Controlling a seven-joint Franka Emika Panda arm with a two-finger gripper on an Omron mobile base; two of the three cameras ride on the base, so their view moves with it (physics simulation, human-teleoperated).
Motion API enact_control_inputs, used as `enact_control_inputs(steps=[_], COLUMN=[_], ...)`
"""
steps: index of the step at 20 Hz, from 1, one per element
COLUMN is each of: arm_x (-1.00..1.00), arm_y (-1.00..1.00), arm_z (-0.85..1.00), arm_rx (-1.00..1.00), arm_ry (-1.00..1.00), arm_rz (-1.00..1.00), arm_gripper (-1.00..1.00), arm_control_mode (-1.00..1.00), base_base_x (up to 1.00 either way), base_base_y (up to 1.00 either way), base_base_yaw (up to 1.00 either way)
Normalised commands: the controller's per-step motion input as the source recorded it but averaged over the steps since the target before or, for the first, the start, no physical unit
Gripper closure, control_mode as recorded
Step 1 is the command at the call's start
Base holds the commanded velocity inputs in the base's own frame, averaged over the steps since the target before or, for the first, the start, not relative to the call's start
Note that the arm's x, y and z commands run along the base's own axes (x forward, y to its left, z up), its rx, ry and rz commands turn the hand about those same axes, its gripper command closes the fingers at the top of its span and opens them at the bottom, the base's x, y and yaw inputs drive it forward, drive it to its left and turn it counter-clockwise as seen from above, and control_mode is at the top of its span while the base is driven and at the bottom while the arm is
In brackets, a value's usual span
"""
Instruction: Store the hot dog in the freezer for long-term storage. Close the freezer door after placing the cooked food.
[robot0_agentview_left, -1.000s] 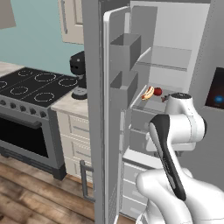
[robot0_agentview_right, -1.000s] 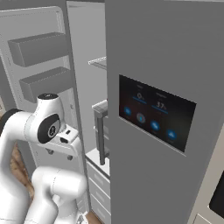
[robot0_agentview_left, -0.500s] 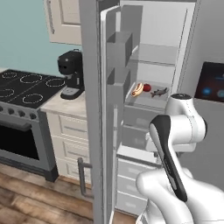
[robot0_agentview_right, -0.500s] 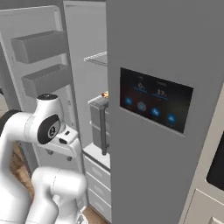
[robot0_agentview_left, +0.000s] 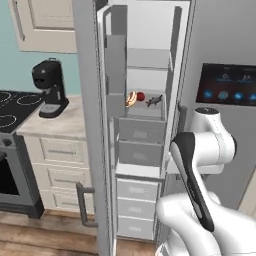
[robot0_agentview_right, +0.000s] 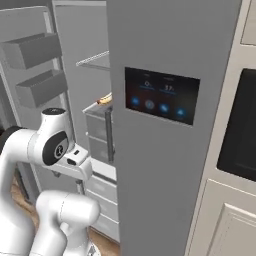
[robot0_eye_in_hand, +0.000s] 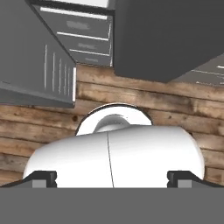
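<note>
Tan hot dog (robot0_agentview_left: 131, 98) lies on the open freezer (robot0_agentview_left: 145, 75) shelf

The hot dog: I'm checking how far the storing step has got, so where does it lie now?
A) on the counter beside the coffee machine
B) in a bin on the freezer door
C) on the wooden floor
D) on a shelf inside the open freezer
D: the hot dog lies on a grey shelf inside the freezer, next to a small red item, with the freezer door open.
</note>
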Motion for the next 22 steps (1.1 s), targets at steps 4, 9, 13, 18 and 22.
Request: enact_control_inputs(steps=[4, 9, 13, 18, 22], arm_x=[0.00, 0.00, 0.00, 0.00, 0.00], arm_y=[0.00, 0.00, 0.00, 0.00, 0.00], arm_z=[0.00, 0.00, 0.00, 0.00, 0.00], arm_rx=[0.00, 0.00, 0.00, 0.00, 0.00], arm_ry=[0.00, 0.00, 0.00, 0.00, 0.00], arm_rz=[0.00, 0.00, 0.00, 0.00, 0.00], arm_gripper=[-1.00, -1.00, -1.00, -1.00, -1.00], arm_control_mode=[1.00, 1.00, 1.00, 1.00, 1.00], base_base_x=[-0.63, -0.52, -0.23, -0.37, -0.47], base_base_y=[0.26, 0.74, 0.71, 0.32, 0.15], base_base_yaw=[-0.44, -0.30, -0.17, -0.14, -0.18])
